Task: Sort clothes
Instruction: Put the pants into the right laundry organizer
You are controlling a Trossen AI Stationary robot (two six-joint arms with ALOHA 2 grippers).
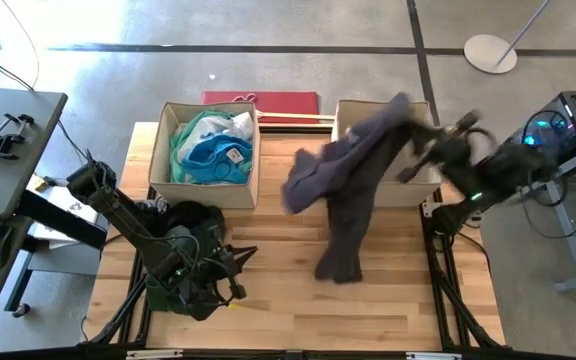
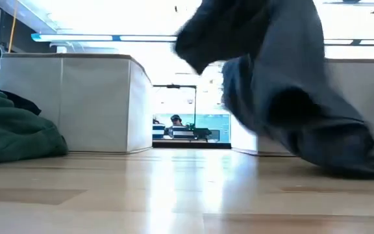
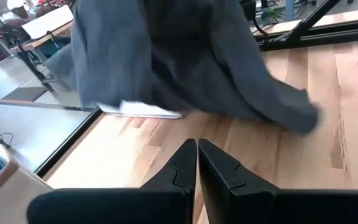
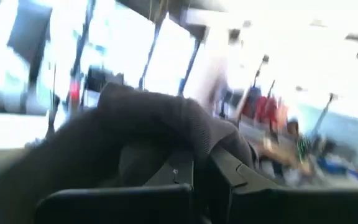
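Charcoal fabric garment (image 1: 353, 185) hangs in the air over the right half of the wooden table (image 1: 268, 290), its upper edge pinched in the right gripper (image 1: 420, 150) and its long lower end trailing down onto the boards. The right wrist view shows the dark cloth (image 4: 135, 124) bunched over those fingers, which are clamped tight on it. Lifting it this high, beside the beige square fabric bin on the right (image 1: 363, 115), looks meant to shake the dark piece out so it can be laid on the table. The other beige fabric bin (image 1: 168, 150), to the left, already holds teal, bright blue and white clothes (image 1: 213, 148), which suggests colours and darks are kept apart. A dark green garment (image 2: 12, 127) lies heaped near the left arm. The left gripper (image 3: 197, 163) waits low over the table's front, fingers pressed together with nothing between them, out of the swinging cloth's way.
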